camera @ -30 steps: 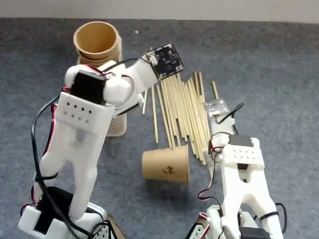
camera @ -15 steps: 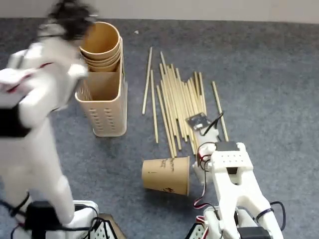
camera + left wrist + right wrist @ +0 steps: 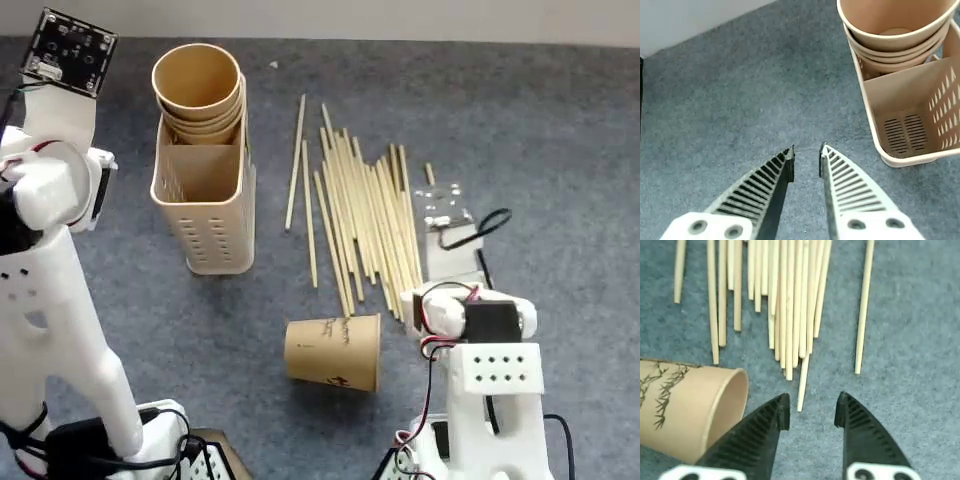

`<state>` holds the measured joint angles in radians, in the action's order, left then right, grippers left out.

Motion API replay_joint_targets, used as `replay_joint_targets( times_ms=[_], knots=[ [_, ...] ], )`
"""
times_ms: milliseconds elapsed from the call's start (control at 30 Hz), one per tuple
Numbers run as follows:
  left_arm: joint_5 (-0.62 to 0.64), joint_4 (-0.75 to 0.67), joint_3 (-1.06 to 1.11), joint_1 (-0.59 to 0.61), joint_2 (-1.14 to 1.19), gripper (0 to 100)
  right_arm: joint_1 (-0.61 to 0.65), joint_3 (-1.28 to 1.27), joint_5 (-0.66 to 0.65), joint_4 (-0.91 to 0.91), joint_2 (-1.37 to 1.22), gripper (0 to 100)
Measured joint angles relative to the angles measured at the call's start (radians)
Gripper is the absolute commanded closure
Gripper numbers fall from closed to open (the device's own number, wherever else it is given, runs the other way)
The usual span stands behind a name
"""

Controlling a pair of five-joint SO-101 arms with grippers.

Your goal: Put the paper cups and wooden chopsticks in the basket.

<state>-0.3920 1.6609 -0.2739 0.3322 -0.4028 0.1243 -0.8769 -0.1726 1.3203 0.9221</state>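
the left pincer (image 3: 806, 156) hangs over grey carpet (image 3: 730, 90), jaws a narrow slit apart, gripping nothing — the basket (image 3: 905, 95) stands off to one side of it, a stack of paper cups (image 3: 892, 17) upright in its farther compartment. the right pincer (image 3: 812, 410) is parted wider, also empty; the wooden chopsticks (image 3: 790, 300) lie just ahead of its tips, a lone paper cup (image 3: 685, 405) on its side beside one jaw.
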Motion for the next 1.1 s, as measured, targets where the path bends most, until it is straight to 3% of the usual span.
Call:
replay_joint_targets(
  times_ms=[300,567,1100],
  knots=[
    [-0.003,-0.005,0.055,0.029,0.0,89,0.462,0.021,0.0,0.072,0.026,83.2],
    [-0.035,-0.037,0.055,0.114,0.0,89,0.485,-0.035,0.0,0.044,0.028,83.2],
    [-0.035,-0.037,0.055,0.12,0.0,89,0.454,-0.132,0.002,0.066,0.038,83.6]
  ],
)
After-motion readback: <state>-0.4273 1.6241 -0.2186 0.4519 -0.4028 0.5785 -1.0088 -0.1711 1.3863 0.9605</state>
